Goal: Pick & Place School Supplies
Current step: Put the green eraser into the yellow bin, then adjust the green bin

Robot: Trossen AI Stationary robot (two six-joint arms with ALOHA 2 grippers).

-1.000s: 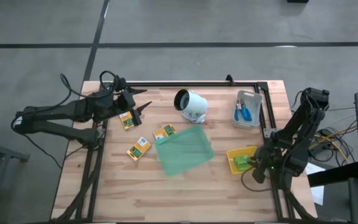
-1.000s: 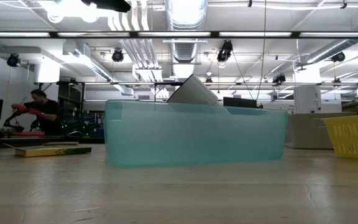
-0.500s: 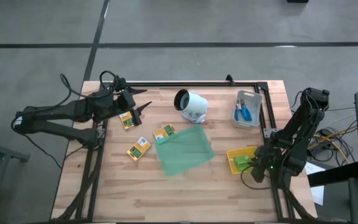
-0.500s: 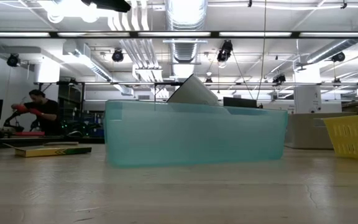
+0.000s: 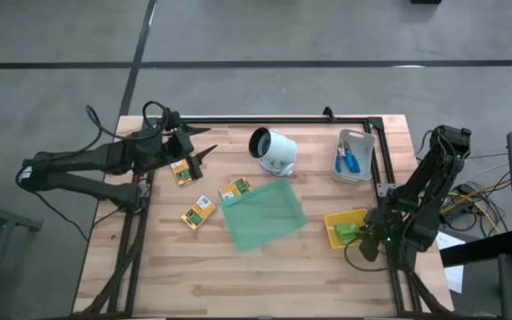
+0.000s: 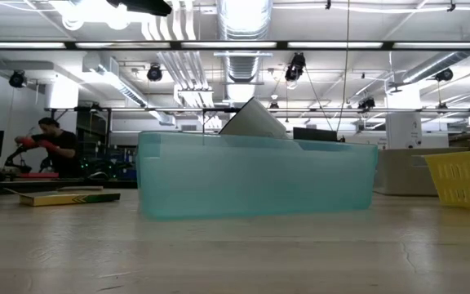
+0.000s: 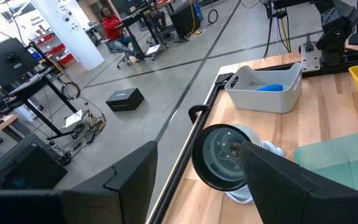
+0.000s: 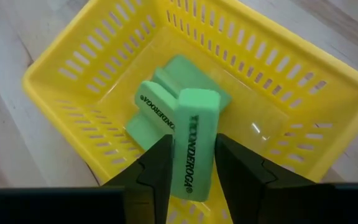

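Only the right wrist view shows the green block point(image 8: 190, 143) between the right gripper point(image 8: 191, 165) fingers.

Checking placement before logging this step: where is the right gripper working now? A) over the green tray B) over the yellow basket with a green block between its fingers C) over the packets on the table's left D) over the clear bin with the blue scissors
B: the right wrist view shows the right gripper above the yellow basket, with a green block between its fingers and more blocks lying in the basket.
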